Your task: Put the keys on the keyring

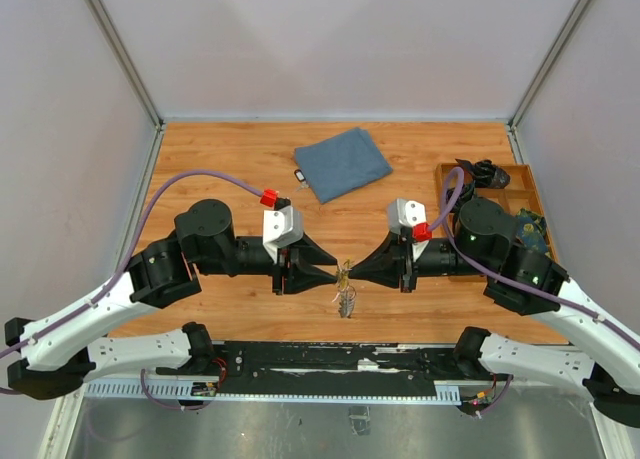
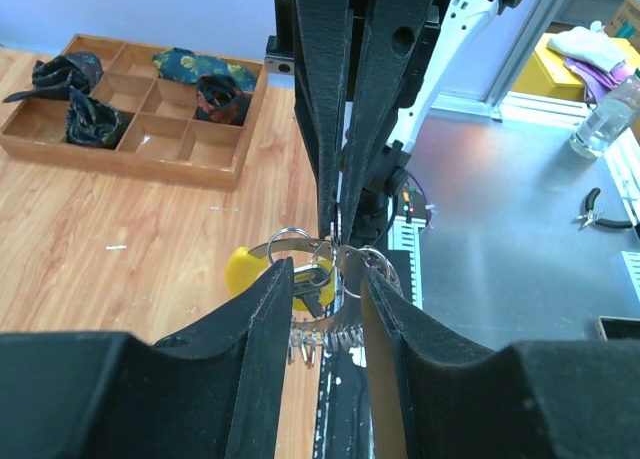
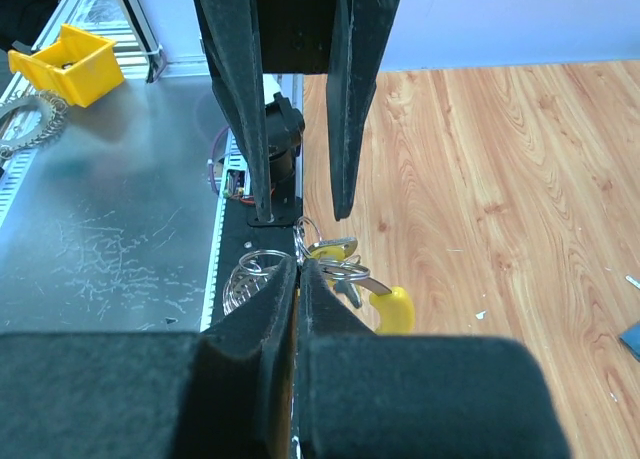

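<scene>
The right claw [image 3: 298, 263] pinches the keyring [image 1: 345, 273] aloft so the keys [image 1: 346, 303] dangle below; the facing left claw [image 2: 328, 269] stands parted.

Left gripper [image 1: 336, 275] and right gripper [image 1: 356, 271] stood tip to tip at the keyring [image 1: 346, 297], barring the near centre; open tabletop [image 1: 220, 149] lay toward blue cloth [image 1: 343, 163] and compartment tray [image 1: 505, 166].

Bright, even light (near fg soft)
</scene>
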`<action>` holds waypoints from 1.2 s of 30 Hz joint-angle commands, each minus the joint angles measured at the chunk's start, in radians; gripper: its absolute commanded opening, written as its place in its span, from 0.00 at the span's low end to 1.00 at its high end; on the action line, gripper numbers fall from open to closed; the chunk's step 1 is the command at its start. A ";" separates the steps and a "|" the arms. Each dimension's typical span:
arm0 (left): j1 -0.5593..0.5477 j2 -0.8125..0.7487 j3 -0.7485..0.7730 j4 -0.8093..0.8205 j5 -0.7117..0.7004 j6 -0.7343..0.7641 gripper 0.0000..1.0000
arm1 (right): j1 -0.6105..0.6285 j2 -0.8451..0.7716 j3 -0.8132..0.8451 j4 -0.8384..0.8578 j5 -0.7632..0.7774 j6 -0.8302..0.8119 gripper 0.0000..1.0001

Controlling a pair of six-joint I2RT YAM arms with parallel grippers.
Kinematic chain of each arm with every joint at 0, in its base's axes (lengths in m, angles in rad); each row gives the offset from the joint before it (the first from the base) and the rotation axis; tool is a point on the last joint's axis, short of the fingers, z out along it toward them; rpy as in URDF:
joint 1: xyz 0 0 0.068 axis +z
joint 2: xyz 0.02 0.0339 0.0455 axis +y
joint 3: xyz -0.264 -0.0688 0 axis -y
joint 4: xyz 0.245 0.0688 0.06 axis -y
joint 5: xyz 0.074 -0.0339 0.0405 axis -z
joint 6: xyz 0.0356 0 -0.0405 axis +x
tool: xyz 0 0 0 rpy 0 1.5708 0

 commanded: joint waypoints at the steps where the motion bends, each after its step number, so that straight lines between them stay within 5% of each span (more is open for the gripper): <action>1: -0.009 0.004 -0.009 0.077 0.016 -0.013 0.38 | -0.011 -0.017 0.031 0.062 0.013 0.024 0.00; 30: -0.008 0.045 0.000 0.078 0.037 -0.008 0.02 | -0.012 -0.061 -0.004 0.182 0.057 0.096 0.00; 34: -0.009 0.048 0.001 0.077 0.041 -0.011 0.01 | -0.012 -0.069 -0.021 0.218 0.079 0.115 0.00; 36: -0.008 0.045 0.002 0.078 0.042 -0.012 0.11 | -0.012 -0.072 -0.030 0.229 0.085 0.123 0.00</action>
